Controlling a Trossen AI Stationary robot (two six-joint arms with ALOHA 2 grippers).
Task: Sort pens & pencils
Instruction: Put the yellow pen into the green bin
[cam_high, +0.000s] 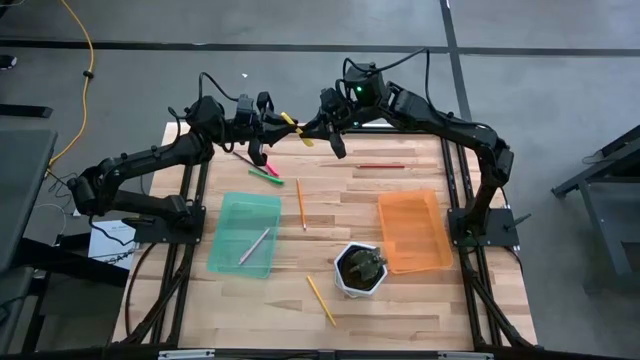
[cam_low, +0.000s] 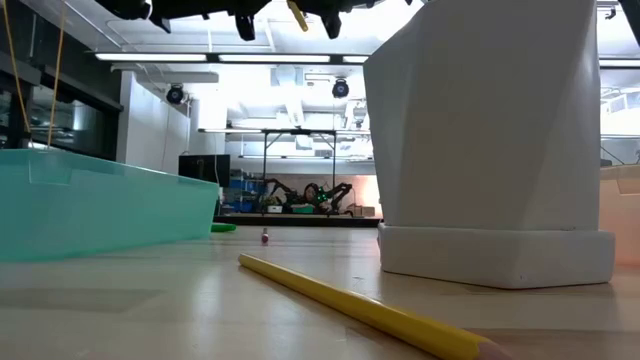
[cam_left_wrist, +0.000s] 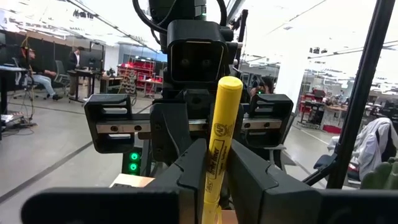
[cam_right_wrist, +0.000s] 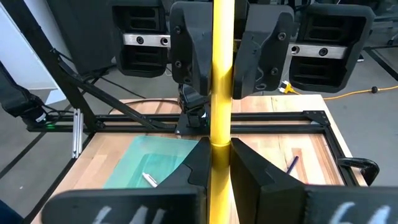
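High view: both arms meet above the far surface, yellow pen between left gripper and right gripper. Grey pen in green tray; orange tray right.

Low view: yellow pencil near, white pot right.

Left wrist view: left fingers around the pen; black print on barrel, unreadable.

Right wrist view: left fingers close around pen, can't tell if gripping.

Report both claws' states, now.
Left claw: around the yellow pen; whether it grips cannot be told.
Right claw: closed on the same yellow pen.
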